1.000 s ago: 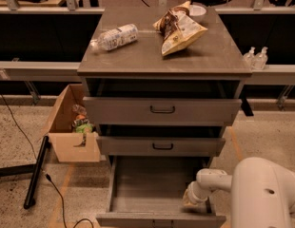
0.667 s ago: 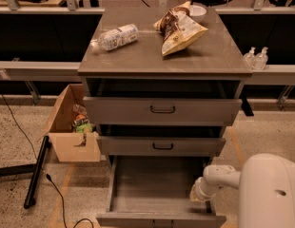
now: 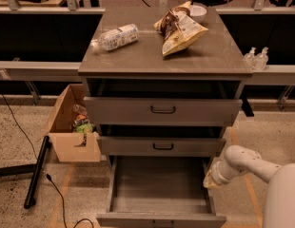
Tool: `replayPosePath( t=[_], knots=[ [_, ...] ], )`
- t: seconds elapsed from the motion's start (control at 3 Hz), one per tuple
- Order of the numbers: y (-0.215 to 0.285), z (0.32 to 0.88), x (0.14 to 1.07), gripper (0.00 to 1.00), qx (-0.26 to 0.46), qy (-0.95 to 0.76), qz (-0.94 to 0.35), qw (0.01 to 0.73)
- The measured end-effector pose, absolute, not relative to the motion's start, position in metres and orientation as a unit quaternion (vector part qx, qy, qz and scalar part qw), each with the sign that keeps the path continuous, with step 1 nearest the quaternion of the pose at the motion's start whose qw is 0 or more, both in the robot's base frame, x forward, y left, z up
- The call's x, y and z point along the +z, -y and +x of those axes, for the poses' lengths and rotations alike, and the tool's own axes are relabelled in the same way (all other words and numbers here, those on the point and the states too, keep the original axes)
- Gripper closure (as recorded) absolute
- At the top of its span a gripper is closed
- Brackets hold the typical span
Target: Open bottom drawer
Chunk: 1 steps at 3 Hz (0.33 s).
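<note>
While gripper [image 3: 211, 178] by btm drawer [image 3: 159, 219], box [image 3: 73, 146] far-left.

The bottom drawer [image 3: 157, 186], grey metal, stands pulled well out of the cabinet [image 3: 162, 61] toward 6 o'clock, level and square, with its flat floor and side walls in view. Its front panel lies along the lower edge of the view. The gripper [image 3: 210, 180] is at the drawer's 3 o'clock, just beside its right wall.

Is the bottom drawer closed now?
No, the bottom drawer is pulled far out, its inner floor visible, and the gripper sits at its right side wall.
</note>
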<state>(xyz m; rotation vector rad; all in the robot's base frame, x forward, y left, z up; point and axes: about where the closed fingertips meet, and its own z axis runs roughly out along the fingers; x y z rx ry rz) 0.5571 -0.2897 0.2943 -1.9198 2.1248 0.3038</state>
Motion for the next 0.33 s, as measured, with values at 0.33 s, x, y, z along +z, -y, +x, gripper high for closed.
replayPosePath(
  t=[0.33],
  knots=[
    [0.2901,0.5512,0.2979,0.83,0.121,-0.728,-0.665,0.119]
  ],
)
